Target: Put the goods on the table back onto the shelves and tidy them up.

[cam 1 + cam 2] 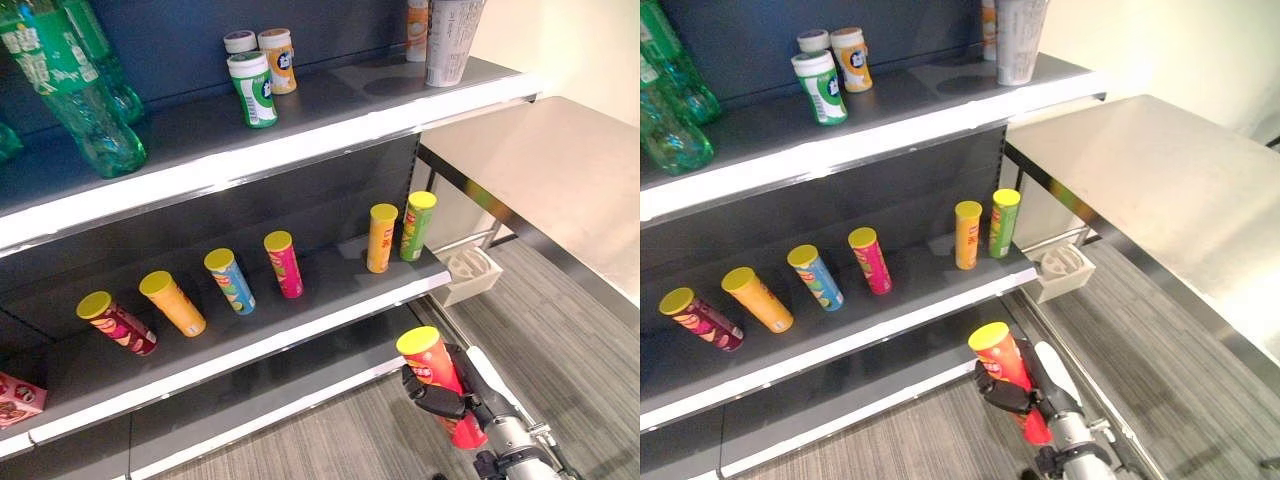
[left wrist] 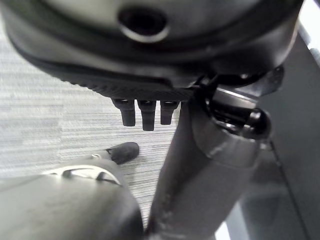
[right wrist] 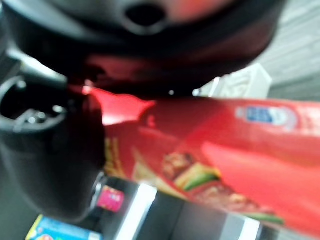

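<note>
On the middle shelf (image 1: 330,305), a dark board with a white front edge, a row of yellow-lidded crisp tubes stands from left to right: a dark red tube (image 1: 116,323), an orange tube (image 1: 172,302), a light blue tube (image 1: 230,280) and a pink tube (image 1: 284,263), then a gap, then a yellow-orange tube (image 1: 381,237) just beside a green tube (image 1: 417,226) at the shelf's right end. Below and in front of that end, the right hand (image 1: 440,392) is curled round a red cardboard crisp tube with a yellow lid (image 1: 437,375), held tilted, lid uppermost, over the grey floor. The left hand (image 2: 145,112) hangs by the robot's side with its fingers fairly straight and relaxed, holding nothing.

To place it well, I judge the tube should rise clear of the white shelf edge and enter the gap between the pink and yellow-orange tubes, base first and upright. The grip should loosen only once the base sits flat, or the neighbours may topple.
</note>
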Motion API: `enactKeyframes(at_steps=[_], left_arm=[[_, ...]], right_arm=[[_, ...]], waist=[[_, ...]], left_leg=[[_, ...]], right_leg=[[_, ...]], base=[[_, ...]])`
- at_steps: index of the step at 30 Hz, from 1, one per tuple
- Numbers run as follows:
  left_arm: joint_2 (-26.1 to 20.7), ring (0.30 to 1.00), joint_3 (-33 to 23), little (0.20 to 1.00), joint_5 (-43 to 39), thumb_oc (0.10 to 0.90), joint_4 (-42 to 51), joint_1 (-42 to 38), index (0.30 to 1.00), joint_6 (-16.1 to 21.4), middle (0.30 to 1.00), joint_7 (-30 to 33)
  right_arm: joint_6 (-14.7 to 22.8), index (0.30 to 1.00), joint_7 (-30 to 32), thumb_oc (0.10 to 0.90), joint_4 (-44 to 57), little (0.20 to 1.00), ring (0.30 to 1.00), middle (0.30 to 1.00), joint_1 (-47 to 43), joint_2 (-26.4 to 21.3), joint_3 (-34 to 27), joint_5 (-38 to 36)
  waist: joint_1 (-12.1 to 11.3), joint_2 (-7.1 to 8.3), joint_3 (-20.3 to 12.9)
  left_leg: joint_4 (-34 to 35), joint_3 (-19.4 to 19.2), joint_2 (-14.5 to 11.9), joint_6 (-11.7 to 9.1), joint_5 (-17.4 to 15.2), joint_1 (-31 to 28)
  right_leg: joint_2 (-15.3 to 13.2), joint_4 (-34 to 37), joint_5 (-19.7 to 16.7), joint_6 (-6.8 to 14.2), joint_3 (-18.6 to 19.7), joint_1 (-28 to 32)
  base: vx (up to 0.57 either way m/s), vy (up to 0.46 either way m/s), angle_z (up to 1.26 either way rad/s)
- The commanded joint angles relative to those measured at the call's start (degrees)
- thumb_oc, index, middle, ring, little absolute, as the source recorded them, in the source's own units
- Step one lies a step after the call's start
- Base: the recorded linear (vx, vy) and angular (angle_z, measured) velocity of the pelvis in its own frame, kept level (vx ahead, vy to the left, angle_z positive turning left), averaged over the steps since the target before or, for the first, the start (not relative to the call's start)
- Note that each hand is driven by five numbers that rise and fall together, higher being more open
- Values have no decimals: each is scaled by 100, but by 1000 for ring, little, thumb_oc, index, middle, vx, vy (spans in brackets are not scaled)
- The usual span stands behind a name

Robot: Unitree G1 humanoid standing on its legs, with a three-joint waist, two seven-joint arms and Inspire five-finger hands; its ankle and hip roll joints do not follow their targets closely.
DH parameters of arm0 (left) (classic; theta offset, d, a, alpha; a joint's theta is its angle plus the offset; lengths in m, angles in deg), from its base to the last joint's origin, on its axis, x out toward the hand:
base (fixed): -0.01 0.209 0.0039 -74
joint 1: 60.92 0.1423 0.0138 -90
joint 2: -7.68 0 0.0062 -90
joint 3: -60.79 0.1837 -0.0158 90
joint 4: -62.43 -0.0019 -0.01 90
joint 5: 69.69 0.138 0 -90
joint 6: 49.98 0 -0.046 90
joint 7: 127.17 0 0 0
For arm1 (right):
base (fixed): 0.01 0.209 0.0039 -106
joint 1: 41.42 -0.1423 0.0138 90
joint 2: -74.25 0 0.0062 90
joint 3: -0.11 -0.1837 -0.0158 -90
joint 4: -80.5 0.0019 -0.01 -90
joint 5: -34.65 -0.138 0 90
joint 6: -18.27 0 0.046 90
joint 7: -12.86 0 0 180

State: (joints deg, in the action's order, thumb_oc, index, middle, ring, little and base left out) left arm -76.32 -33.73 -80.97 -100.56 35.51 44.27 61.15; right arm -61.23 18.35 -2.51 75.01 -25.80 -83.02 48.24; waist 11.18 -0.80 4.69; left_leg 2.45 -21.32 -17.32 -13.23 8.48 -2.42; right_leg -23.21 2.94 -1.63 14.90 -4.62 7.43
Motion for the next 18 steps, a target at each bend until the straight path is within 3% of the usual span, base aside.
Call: enactKeyframes(at_steps=[1,10,18], left_arm=[[-224,900,-107,900,134,800,-82,-240,900,97,900,193],[-176,900,-188,900,106,800,-273,-120,900,87,900,163],[109,900,-175,900,128,800,-166,105,900,-39,900,39]], right_arm=[[552,300,386,400,567,300,300,300,-712,205,-265,74],[732,300,432,400,382,300,300,300,-920,481,52,-263],[690,300,1036,400,-1053,300,300,300,-2319,1109,439,-49]], waist=[[-55,90,81],[-237,23,-59],[-591,-166,-222]], left_leg=[[-322,-108,-65,497,-794,-128],[47,-80,40,504,-655,-236],[255,34,-29,493,-600,-263]], right_leg=[[394,206,-428,-532,4,-107],[377,206,-387,-512,-111,-123],[558,206,-209,-547,-307,-92]], base=[[-6,59,2],[24,13,1],[57,1,4]])
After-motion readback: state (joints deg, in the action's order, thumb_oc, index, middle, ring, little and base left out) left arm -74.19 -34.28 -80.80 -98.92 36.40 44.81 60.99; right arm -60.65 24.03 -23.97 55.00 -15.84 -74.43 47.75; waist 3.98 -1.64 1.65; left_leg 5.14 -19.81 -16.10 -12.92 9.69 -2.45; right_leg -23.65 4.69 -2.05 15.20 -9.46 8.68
